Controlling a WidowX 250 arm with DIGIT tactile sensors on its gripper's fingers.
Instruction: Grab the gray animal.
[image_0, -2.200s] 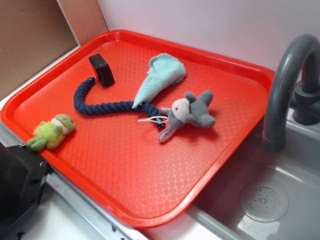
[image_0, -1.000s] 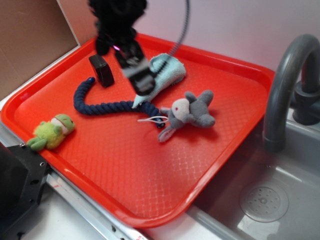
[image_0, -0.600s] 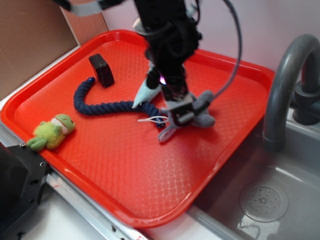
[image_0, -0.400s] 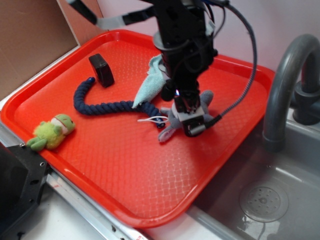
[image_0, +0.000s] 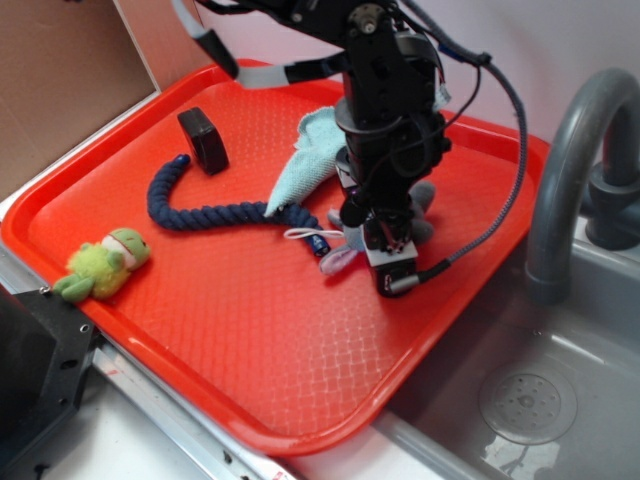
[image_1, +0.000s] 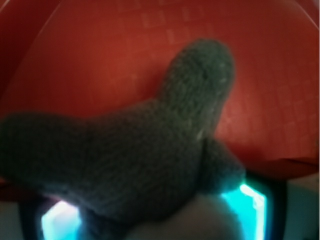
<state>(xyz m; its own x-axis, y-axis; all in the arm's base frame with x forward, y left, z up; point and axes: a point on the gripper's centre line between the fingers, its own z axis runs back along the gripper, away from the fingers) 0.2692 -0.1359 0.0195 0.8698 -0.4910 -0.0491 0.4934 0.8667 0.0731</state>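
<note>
Gray animal (image_1: 150, 160): fuzzy knit plush. Tray (image_0: 250, 330): glossy red plastic, waffle-textured. Rope (image_0: 200, 212): twisted navy cord. Cloth (image_0: 310, 165): terry.

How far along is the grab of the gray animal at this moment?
Approach looks done: the gripper is down over the gray animal on the red tray, and the wrist view is filled by its gray plush body. In hand: settling onto it. The jaws have not closed yet. Left: a confirmed grip and the lift.
</note>
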